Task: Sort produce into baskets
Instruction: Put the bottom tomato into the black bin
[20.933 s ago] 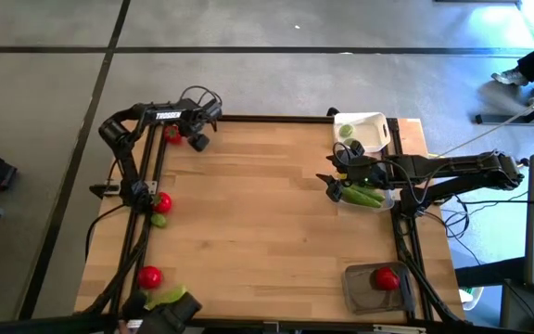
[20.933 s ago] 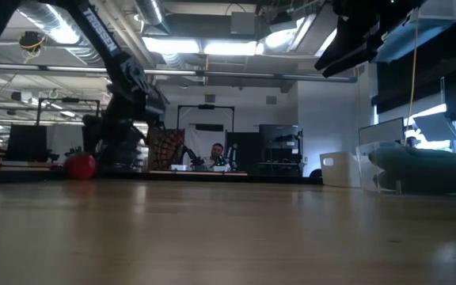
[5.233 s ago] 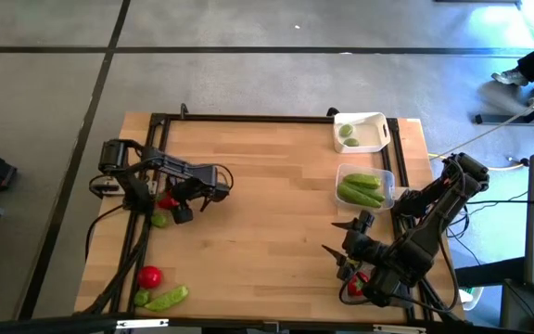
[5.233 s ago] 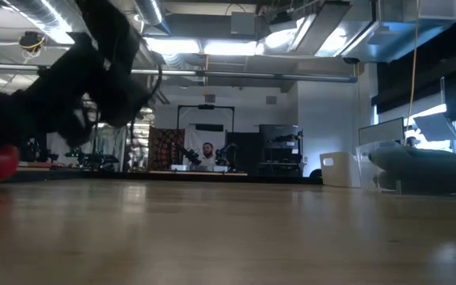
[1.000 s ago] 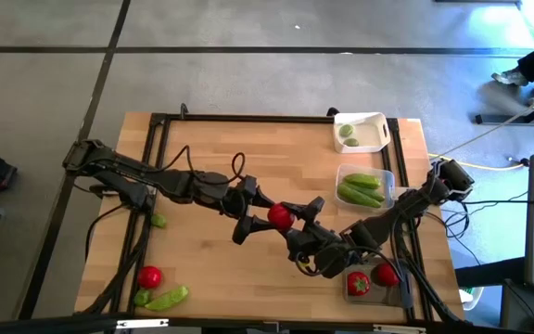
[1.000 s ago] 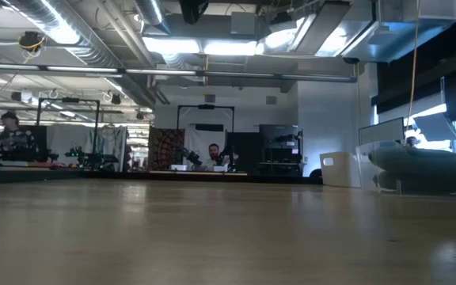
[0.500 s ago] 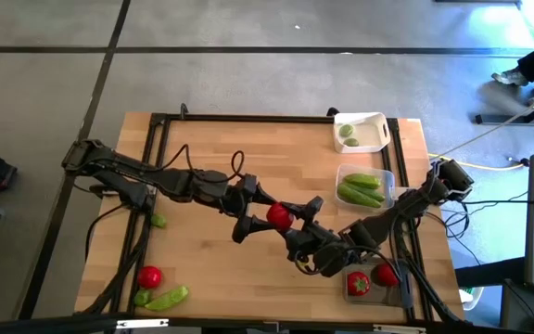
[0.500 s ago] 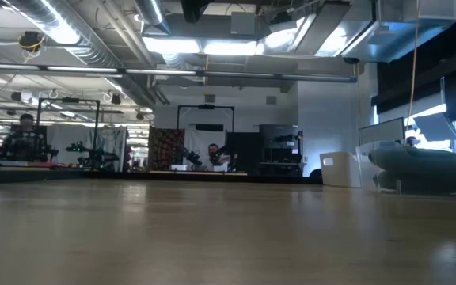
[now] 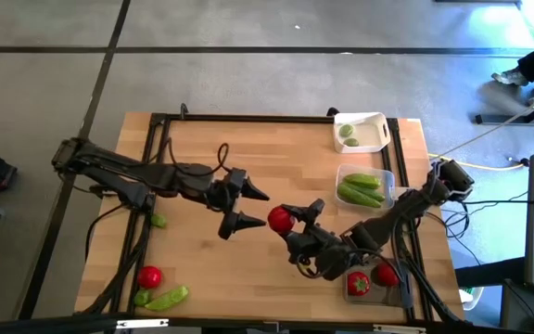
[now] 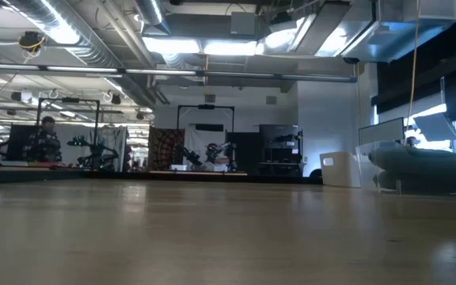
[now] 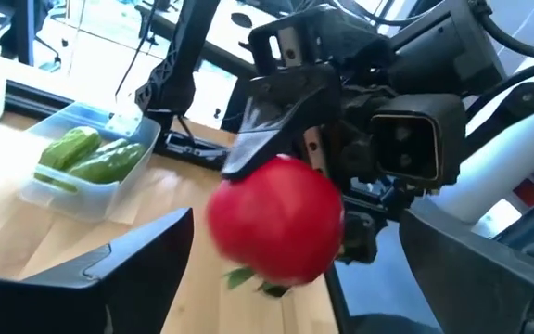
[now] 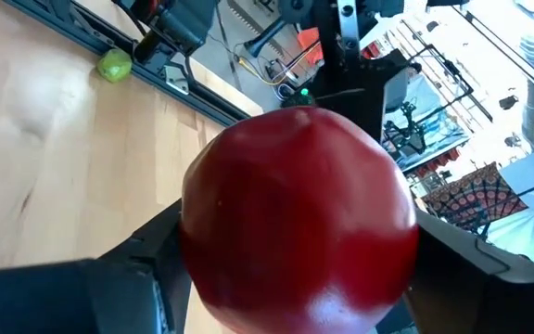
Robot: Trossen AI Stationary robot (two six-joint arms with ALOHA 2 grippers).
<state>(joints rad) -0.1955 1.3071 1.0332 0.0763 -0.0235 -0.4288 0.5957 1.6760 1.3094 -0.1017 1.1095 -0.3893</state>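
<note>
I see the right gripper (image 9: 288,223) clamping a red tomato (image 9: 279,219) mid-tabletop (image 9: 276,158); left gripper (image 9: 253,210) just beside it, jaws apart. Clear basket (image 9: 387,176) of pods nearby.

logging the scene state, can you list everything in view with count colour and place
tomato: 1, red, mid-table, held in right gripper
tomatoes: 2, red, in dark grey basket, near right corner
tomato: 1, red, near left corner
pods: several, green, in clear basket, right side
pod and smaller piece: 1 each, green, near left corner
lime pieces: 2, green, in white basket, far right
lime piece: 1, green, left edge
left gripper: open, just left of held tomato
right gripper: shut on tomato
</note>
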